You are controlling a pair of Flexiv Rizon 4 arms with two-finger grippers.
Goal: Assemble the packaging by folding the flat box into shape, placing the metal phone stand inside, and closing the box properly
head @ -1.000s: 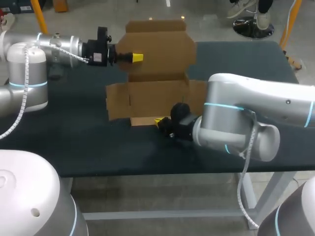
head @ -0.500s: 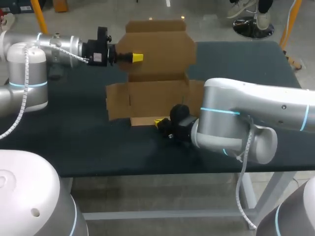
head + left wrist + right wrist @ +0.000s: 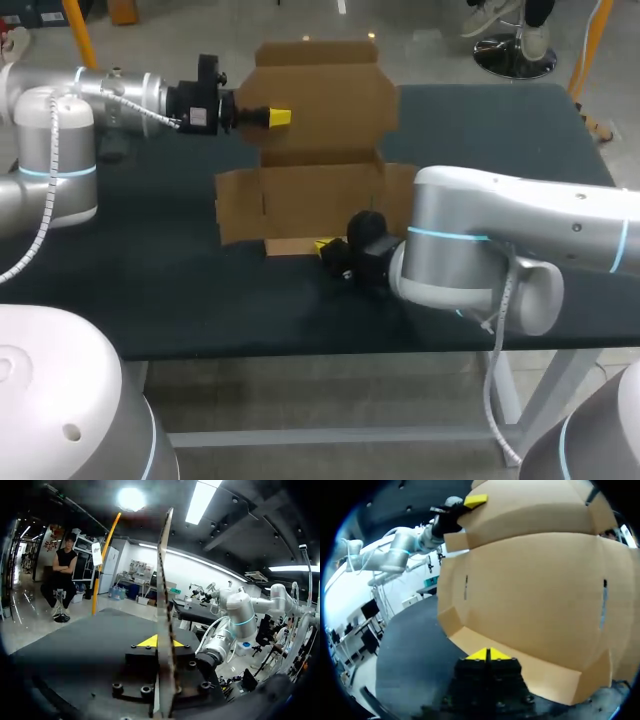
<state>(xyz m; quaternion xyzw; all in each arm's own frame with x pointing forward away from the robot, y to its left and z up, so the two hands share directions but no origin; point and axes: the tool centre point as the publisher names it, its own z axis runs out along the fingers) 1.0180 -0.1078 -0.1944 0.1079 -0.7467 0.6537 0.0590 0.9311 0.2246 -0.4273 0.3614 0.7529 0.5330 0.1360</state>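
The left gripper [image 3: 278, 117] is clamping its two yellow-tipped fingers on the side edge of the cardboard box's [image 3: 320, 150] tall rear panel [image 3: 325, 95]. In the left wrist view the panel is running edge-on between the tips, with a finger pressing on each face. The right gripper [image 3: 323, 246] is holding its fingers together with nothing between them. Its tips are sitting low over the table [image 3: 150, 270], just at the edge of the front flap [image 3: 290, 246], which is lying flat. The box is standing partly folded near the middle of the table. Its front wall [image 3: 320, 200] is facing the right gripper, and its side flaps are spreading outward.
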